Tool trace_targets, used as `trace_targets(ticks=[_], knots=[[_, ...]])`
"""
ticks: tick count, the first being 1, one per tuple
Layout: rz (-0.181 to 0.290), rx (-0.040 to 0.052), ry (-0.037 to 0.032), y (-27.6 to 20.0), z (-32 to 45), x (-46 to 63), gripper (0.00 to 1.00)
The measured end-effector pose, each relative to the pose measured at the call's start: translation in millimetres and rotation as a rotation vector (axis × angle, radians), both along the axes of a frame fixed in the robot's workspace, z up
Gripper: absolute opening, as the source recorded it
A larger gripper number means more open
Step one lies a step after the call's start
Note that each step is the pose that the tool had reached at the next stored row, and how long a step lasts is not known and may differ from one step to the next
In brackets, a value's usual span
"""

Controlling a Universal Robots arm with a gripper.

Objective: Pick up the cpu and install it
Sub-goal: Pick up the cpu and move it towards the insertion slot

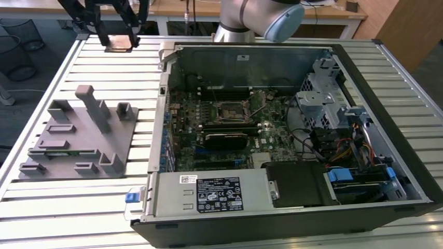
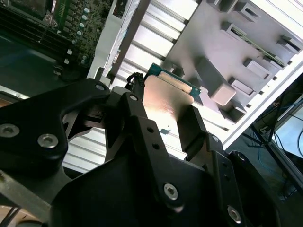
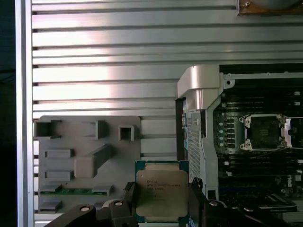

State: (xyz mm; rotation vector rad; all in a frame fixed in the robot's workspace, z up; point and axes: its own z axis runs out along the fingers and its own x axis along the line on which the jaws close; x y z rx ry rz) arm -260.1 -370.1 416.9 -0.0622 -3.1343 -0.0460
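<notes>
My end effector (image 3: 162,202) is clamped on the cpu (image 3: 160,187), silver plate showing, over the slatted table (image 3: 104,56); the motherboard socket (image 3: 263,132) sits well apart.

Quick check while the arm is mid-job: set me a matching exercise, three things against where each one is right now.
Things:
1. cpu
2. socket
3. grey fixture

Places:
A. lying on the slatted table, outside the computer case
B. on the motherboard, inside the case
C. clamped in the gripper

Pairs: 1-C, 2-B, 3-A
</notes>
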Motion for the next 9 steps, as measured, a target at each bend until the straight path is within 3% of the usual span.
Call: trace_targets(ticks=[9], knots=[[0.000,0.0000,0.0001,0.0,0.1,20.1,0.53]])
